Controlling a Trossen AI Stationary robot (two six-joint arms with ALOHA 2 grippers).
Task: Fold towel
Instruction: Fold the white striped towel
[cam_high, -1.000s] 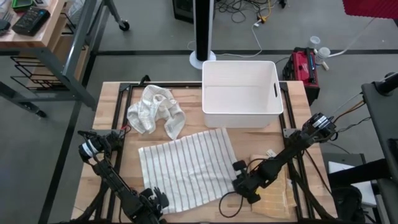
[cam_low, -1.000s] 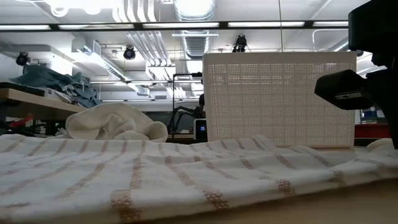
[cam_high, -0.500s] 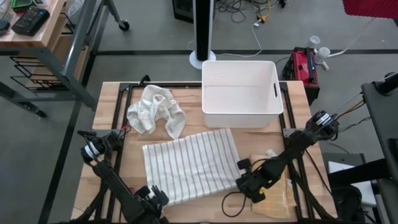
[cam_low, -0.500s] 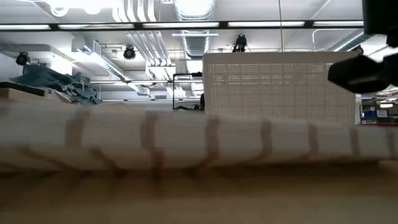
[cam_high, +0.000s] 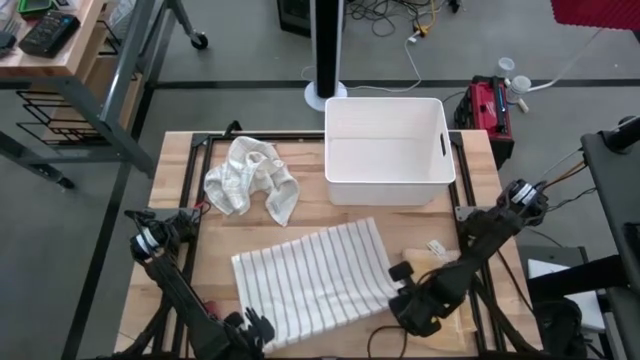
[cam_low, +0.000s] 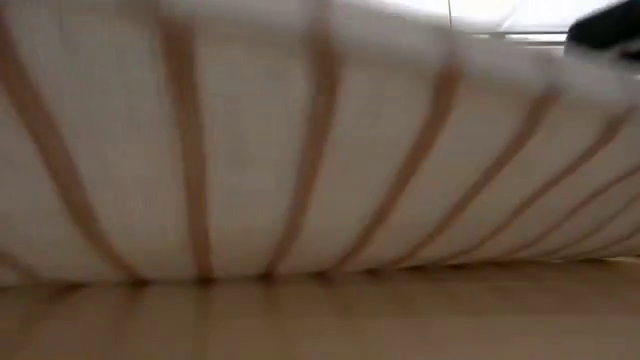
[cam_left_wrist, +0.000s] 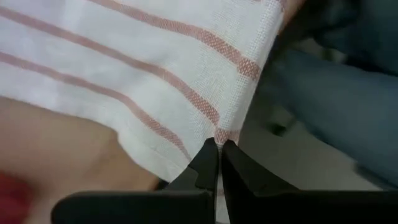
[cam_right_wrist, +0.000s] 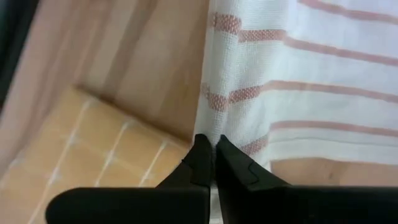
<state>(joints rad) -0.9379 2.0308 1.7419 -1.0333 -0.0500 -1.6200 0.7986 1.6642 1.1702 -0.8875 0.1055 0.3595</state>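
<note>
High view: the wooden table (cam_high: 180, 180) is carrying everything, and the striped towel (cam_high: 310, 275) is lying in front of the white bin (cam_high: 388, 150), now drawn toward the near edge and tilted compared with a second ago, its near edge lifting off the wood. This suggests the fold is starting: both near corners are being raised to carry over toward the bin. Beside the bin's left, a crumpled white cloth (cam_high: 250, 178) is sitting well apart from the towel, not obstructing. A tan mat (cam_high: 440, 322) is lying beside the towel's right corner. The right gripper (cam_right_wrist: 212, 144) is clenching the towel's right corner; the left gripper (cam_left_wrist: 219, 144) is pinching the left corner.
</note>
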